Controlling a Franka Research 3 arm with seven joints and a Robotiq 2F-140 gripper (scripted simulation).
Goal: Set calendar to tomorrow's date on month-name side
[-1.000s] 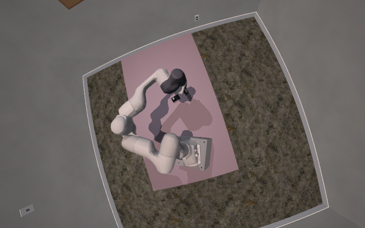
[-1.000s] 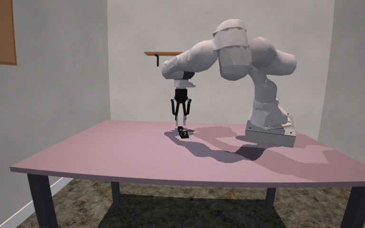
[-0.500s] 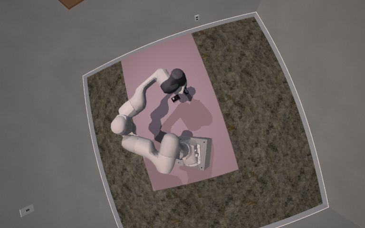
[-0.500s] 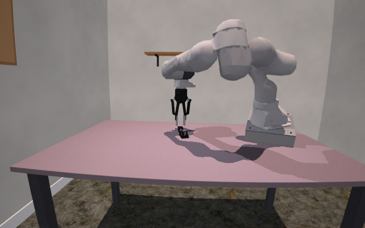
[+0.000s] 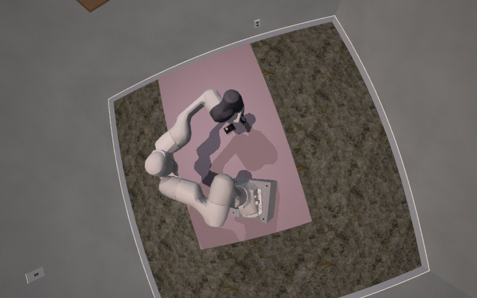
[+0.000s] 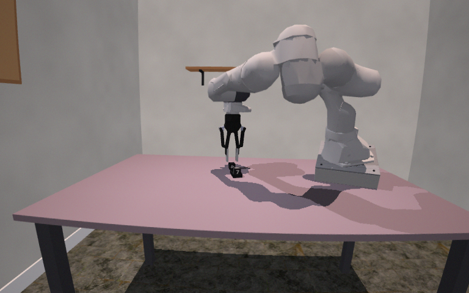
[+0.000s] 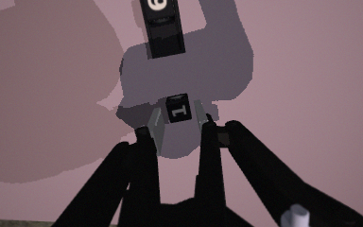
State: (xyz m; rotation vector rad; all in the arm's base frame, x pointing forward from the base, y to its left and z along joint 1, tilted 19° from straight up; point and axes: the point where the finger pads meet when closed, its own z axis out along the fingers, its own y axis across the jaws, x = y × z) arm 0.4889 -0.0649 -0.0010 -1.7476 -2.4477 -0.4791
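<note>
A small black cube with a white "1" on top lies on the pink table, outside the tray. It also shows in the exterior view. My gripper hangs straight above it, fingers pointing down. The fingers are partly open, one on each side of the cube with a gap, and the tips are a little above it. The narrow black calendar tray lies just beyond, apart from the loose cube. It holds the other cube, which shows a "6" or "9" on top. A "7" faces the exterior view.
The arm's grey base block stands on the table to the right of the tray. A wooden shelf hangs on the back wall. From above, the tray sits near the table's middle, away from its edges.
</note>
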